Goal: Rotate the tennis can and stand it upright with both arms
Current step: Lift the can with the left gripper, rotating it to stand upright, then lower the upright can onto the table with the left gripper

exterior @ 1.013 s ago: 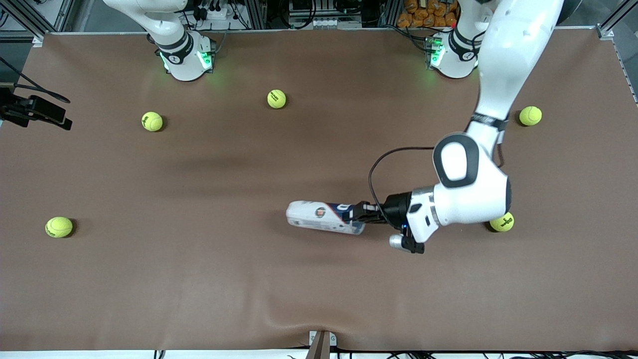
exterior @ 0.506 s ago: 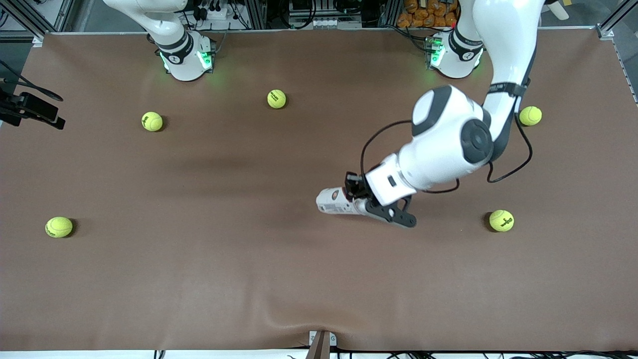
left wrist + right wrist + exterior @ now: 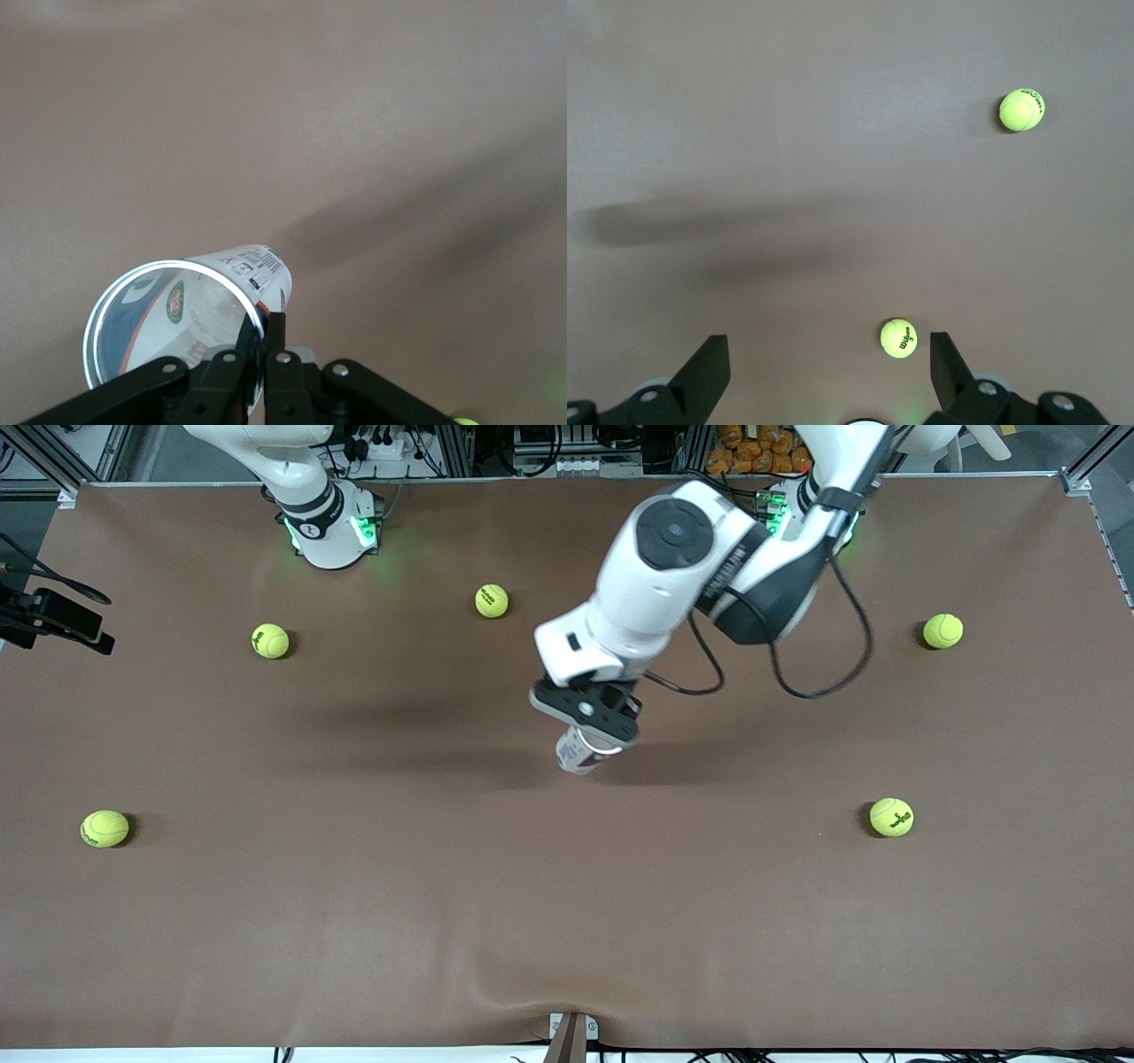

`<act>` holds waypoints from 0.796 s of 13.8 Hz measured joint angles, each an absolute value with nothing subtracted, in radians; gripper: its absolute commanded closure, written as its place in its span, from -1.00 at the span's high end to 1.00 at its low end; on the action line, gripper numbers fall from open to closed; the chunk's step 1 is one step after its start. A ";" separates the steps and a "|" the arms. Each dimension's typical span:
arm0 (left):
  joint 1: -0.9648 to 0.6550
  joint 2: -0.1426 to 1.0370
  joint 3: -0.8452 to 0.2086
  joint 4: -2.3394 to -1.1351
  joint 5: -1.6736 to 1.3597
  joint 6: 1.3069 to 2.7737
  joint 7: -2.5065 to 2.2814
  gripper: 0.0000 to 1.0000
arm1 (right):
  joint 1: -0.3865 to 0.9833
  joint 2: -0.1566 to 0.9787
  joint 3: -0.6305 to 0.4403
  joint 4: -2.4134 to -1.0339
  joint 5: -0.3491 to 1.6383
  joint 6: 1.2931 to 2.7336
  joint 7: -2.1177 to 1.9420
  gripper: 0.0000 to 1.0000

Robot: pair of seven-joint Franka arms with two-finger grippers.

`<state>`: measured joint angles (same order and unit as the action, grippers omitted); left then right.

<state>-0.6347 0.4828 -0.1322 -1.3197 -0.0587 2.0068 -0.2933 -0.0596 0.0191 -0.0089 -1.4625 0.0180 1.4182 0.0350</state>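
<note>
On the brown table (image 3: 354, 921), going across the front view from the right arm's end, a tennis ball (image 3: 104, 828) lies near the table's edge at that end, well apart from everything else. Another ball (image 3: 270, 640) lies farther from the camera, and a third (image 3: 492, 600) lies toward the middle, near the bases. The right arm waits raised at its own end; its right gripper (image 3: 830, 372) hangs with its jaws spread wide and empty over two of those balls, in no position yet to help. Near the table's middle the left gripper (image 3: 260, 350) holds the tennis can (image 3: 580, 751) with its fingers pinched tight on the silvery rim at the open mouth, one finger inside the wall and one outside. That thin grip on the wall probably lets the can be swung about its top end. The can hangs close to vertical, mouth up, its base above the cloth. All around it is bare cloth, well clear of any edge, so there seems ample room to set it down. Toward the left arm's end two more balls, one nearer the camera (image 3: 891, 817) and one farther (image 3: 943, 631), lie well apart from the can.
</note>
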 measured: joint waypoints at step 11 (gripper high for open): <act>-0.804 0.574 -0.074 -1.319 0.097 2.010 -0.299 -1.00 | -0.044 0.020 -0.015 -1.462 0.014 1.408 0.035 1.00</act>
<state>-0.8037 0.5736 -0.0744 -1.3186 0.0969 2.0105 -0.2995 -0.0436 0.0195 -0.0147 -1.4625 0.0144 1.4078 0.0353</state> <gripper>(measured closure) 0.947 0.000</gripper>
